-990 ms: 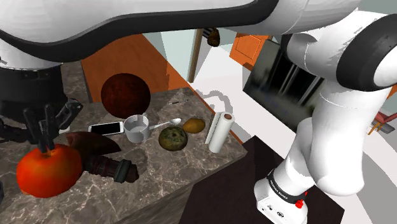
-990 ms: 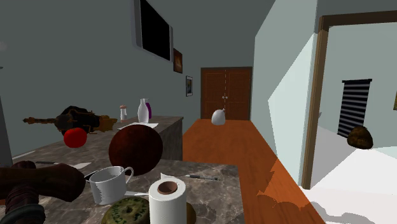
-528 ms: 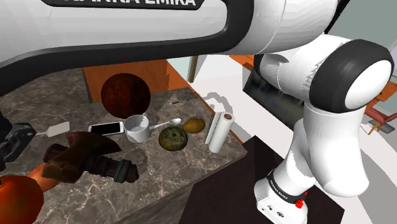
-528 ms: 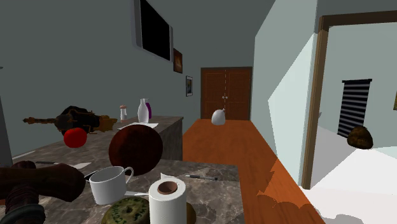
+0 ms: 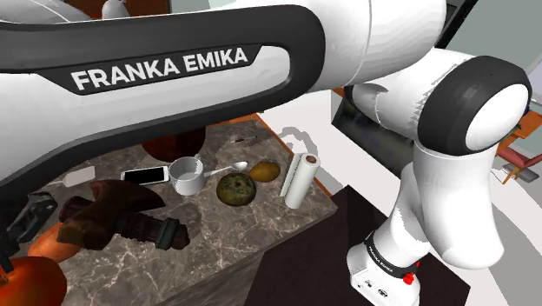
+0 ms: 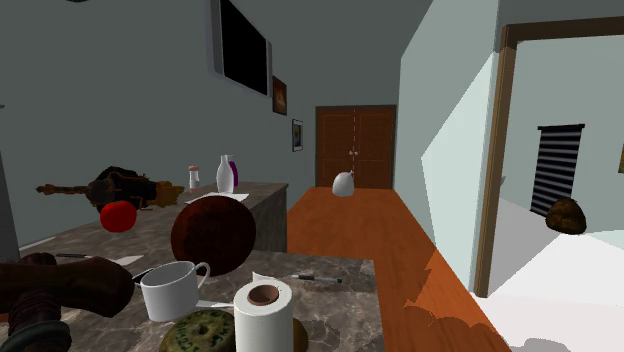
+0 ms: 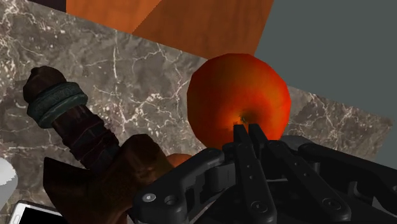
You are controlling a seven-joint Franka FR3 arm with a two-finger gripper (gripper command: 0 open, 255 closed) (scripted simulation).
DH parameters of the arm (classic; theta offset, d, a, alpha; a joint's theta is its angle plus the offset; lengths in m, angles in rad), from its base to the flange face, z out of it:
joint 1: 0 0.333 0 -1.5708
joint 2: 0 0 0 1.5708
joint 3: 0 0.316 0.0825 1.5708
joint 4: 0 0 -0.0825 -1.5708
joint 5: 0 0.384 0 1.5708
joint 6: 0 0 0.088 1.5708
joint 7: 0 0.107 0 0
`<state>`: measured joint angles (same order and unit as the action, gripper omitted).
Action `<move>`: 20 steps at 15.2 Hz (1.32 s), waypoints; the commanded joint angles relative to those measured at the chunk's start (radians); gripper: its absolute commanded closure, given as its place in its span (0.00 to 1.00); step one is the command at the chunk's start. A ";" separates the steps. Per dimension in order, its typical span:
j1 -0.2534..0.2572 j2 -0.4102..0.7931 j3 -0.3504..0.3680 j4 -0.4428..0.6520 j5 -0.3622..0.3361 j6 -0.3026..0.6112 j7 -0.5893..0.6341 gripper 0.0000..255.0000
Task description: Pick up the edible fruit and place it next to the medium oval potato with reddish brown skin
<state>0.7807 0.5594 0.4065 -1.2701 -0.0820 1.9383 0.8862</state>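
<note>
Up close in the wrist view, the gripper (image 7: 248, 129) has its two black fingers drawn tight together, with nothing between them, lined up with the red-orange fruit's stem dimple. The fruit sits directly ahead of the fingertips, over the edge of the marbled surface (image 7: 146, 83), with a dark brown banded thing (image 7: 76, 127) beside it. The shoulder view gives the wider picture: the fruit (image 5: 30, 282) is down in the lower-left corner, under the white arm (image 5: 174, 69) sweeping across. The yellowish-brown potato (image 5: 266, 170) lies well apart from it, between a greenish-brown round thing (image 5: 234, 189) and a paper roll (image 5: 298, 180), with a white mug (image 5: 186, 175) and a phone (image 5: 144, 175) near. The second exterior view adds a hallway with brown double doors (image 6: 355, 147), and a red round thing (image 6: 118, 215) on a farther surface.
</note>
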 commanded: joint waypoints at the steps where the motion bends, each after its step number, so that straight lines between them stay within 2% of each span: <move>1: -0.003 -0.001 0.000 -0.026 0.000 0.025 -0.002 1.00; 20: -0.008 0.060 -0.017 -0.189 -0.019 0.246 -0.007 1.00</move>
<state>0.7733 0.6147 0.3912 -1.4548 -0.0998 2.1738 0.8807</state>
